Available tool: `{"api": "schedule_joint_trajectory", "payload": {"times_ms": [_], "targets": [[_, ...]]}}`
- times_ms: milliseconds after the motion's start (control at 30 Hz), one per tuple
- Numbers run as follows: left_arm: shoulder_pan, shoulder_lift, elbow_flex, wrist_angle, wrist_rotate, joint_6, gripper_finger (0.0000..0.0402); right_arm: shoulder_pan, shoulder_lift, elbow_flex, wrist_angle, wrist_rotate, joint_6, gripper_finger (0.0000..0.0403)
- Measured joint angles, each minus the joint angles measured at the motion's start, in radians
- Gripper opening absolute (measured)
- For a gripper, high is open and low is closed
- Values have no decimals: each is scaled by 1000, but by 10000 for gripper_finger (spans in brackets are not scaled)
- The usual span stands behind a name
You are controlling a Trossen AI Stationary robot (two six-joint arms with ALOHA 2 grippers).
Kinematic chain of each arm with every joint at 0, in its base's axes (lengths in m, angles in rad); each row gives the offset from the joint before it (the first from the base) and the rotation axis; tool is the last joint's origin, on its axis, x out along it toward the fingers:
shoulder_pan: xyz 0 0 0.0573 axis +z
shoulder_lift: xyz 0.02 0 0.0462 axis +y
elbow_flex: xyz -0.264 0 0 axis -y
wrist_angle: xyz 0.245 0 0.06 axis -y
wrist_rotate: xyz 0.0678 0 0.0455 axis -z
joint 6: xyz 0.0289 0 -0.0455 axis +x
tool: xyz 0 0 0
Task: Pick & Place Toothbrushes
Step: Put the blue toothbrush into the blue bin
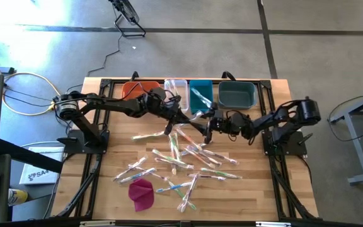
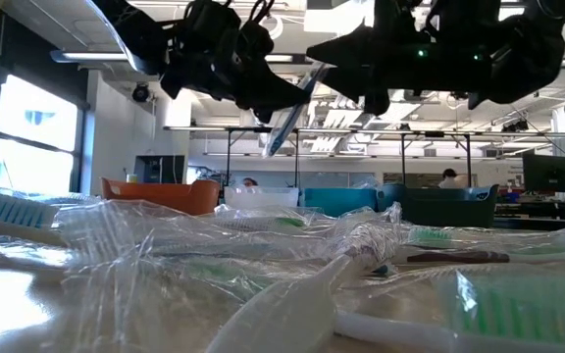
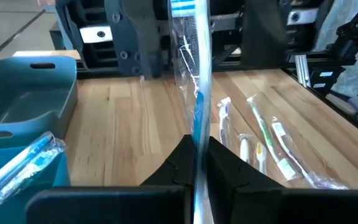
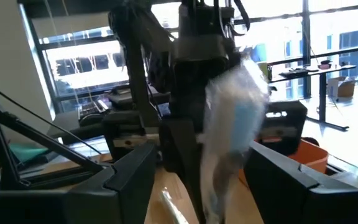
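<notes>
- Up high, the left gripper (image 3: 197,163) is squeezed tight on a blue toothbrush (image 3: 192,74) in a clear wrapper, above the wooden table (image 1: 106,164).
- The right gripper (image 4: 197,180) is spread wide, its fingers (image 4: 129,171) on either side of that same brush.
- Most of the other toothbrushes (image 1: 181,161) lie on the table under both claws.

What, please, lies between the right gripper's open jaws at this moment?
In the right wrist view, the wrapped blue toothbrush hangs between them, held from above by the left gripper, whose jaws are shut on it. The right gripper has not closed.
</notes>
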Motion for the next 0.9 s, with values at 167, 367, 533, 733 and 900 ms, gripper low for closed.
{"api": "schedule_joint_trajectory", "payload": {"times_ms": [167,367,533,733,900], "targets": [[0,0,0,-8,0,0,10,-1,0,9,-36,8,-6,181],[0,0,0,-8,0,1,10,-1,0,9,-37,13,-6,106],[0,0,0,-12,1,1,10,-1,0,9,-38,14,-10,50],[0,0,0,-27,-6,2,10,-1,0,9,-43,13,-11,13],[0,0,0,-28,-9,2,10,-1,0,9,-44,13,-10,10]]}}
